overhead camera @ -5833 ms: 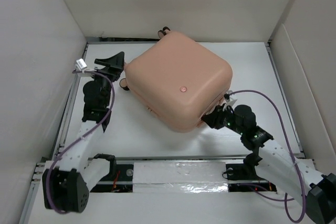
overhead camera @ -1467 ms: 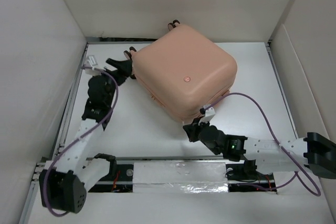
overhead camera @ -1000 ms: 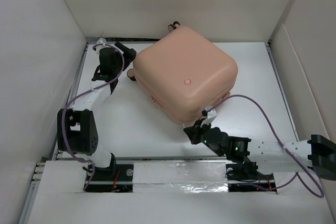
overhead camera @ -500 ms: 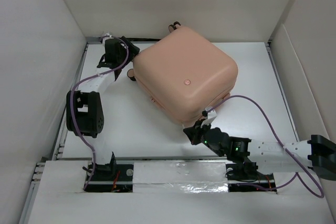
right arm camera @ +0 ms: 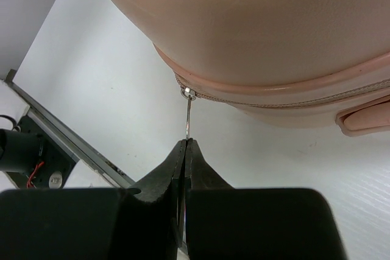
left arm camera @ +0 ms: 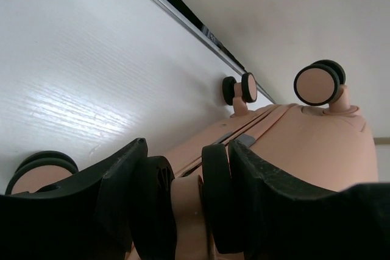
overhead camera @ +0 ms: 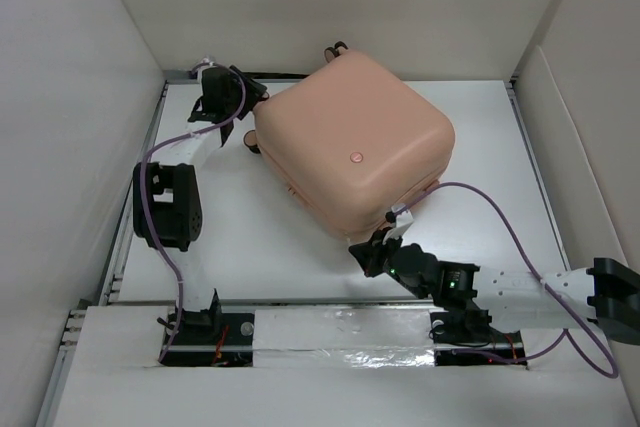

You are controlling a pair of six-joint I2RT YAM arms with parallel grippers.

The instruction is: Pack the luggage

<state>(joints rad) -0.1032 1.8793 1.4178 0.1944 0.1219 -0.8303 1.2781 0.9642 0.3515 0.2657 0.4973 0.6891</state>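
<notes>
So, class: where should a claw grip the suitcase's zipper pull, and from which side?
Pinch the thin metal pull tab at its free end, coming from the near corner of the luggage. It sticks out from the seam, flat and narrow; the right claw holds it so.

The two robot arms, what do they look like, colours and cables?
Both the left arm and right arm have white links with black joint housings. A purple cable loops along each. Their fingers are black. A small green light glows on the right arm.
</notes>
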